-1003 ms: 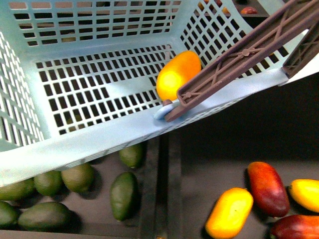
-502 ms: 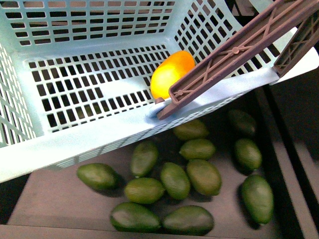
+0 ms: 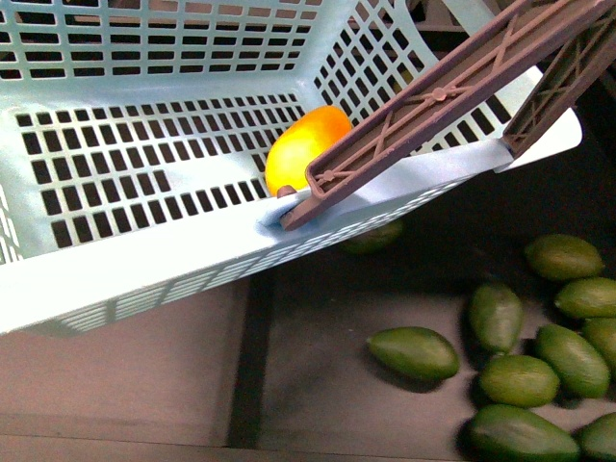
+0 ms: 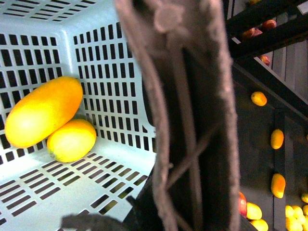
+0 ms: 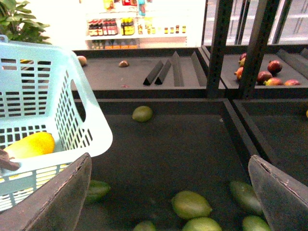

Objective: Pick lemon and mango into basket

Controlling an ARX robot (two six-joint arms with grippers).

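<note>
- Nearest to us in the front view, a spread of green oval fruits [image 3: 414, 352] lies on the dark table [image 3: 318, 385]; none of them belongs to this job.
- Right claw [image 5: 173, 192]: its two grey fingers [image 5: 60, 195] stand wide apart with nothing between them, hanging over the green fruit, beside the basket [image 5: 91, 139].
- Just above that, the basket's pale teal rim [image 3: 144, 274] cuts across the front view, brown swing handle [image 3: 433, 96] raised up from it.
- Inside, the mango [image 4: 43, 118] rests on the slotted floor against the far corner, and the lemon [image 4: 72, 140] is tucked right against it, touching.
- Left claw: the wrist view is filled by the brown handle [image 4: 187, 110] pressed up close, so I cannot tell how its jaws stand or whether it holds the handle.
- Verdict: both fruits are in, so the picking looks finished; nothing seems left.
- Farther off, shelves with red and yellow fruit [image 4: 276, 185].
</note>
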